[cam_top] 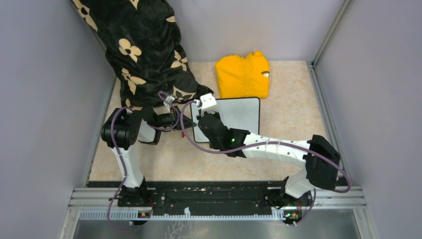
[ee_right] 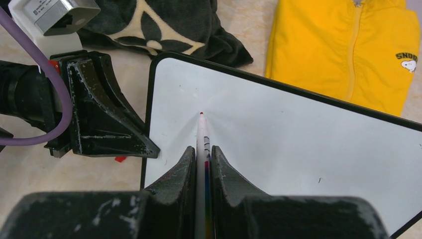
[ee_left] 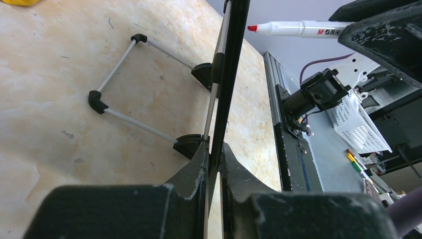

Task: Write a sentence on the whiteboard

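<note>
The whiteboard [cam_top: 244, 112] lies in the middle of the table, and its white face [ee_right: 298, 134] is blank where I see it; no sentence is in view. My left gripper [cam_top: 186, 121] is shut on the board's left rim, seen edge-on as a black strip [ee_left: 226, 89] between my left gripper's [ee_left: 214, 149] fingers. My right gripper [ee_right: 201, 152] is shut on a slim white marker [ee_right: 202, 134]. Its red tip points at the board's upper left area, at or just above the surface. From the left wrist the marker [ee_left: 298, 29] reaches the board from the right. My right gripper [cam_top: 205, 115] hovers over the board's left part.
A yellow garment [cam_top: 243, 75] lies just beyond the board. A black blanket with cream flowers [cam_top: 144, 50] hangs over the far left. The board's wire stand with black feet [ee_left: 119, 94] rests on the tabletop. Grey walls close in both sides. A white basket [ee_left: 356, 124] sits off the table.
</note>
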`<state>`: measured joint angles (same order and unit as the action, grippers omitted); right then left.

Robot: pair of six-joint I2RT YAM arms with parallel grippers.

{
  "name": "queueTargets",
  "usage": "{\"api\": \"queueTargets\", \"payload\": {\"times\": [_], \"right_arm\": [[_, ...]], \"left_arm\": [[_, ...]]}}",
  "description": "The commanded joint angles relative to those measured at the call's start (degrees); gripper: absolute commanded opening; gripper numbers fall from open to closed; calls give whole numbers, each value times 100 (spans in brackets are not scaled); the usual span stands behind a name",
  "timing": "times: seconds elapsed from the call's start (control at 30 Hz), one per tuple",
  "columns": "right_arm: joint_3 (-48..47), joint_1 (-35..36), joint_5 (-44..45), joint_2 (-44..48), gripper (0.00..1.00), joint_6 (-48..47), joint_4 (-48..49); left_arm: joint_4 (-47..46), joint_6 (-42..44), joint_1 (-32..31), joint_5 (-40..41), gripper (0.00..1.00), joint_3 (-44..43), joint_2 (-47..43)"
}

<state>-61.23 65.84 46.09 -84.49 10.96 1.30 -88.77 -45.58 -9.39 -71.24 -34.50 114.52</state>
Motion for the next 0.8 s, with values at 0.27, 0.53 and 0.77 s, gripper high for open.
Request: {"api": "queueTargets", "payload": {"times": [0.27,0.53,0.77], "right_arm": [[-379,-62,126,-194,0,159,187],[-417,-72,41,-266,0,183,169],[-440,-72,-120,-330,0,196,143]], "left_arm": [[-1388,-56,-28,-58,0,-77,-92],[-1388,-65,-28,-48,0,-75,-96],[-1385,-74,-28,-46,0,-83,-96]]}}
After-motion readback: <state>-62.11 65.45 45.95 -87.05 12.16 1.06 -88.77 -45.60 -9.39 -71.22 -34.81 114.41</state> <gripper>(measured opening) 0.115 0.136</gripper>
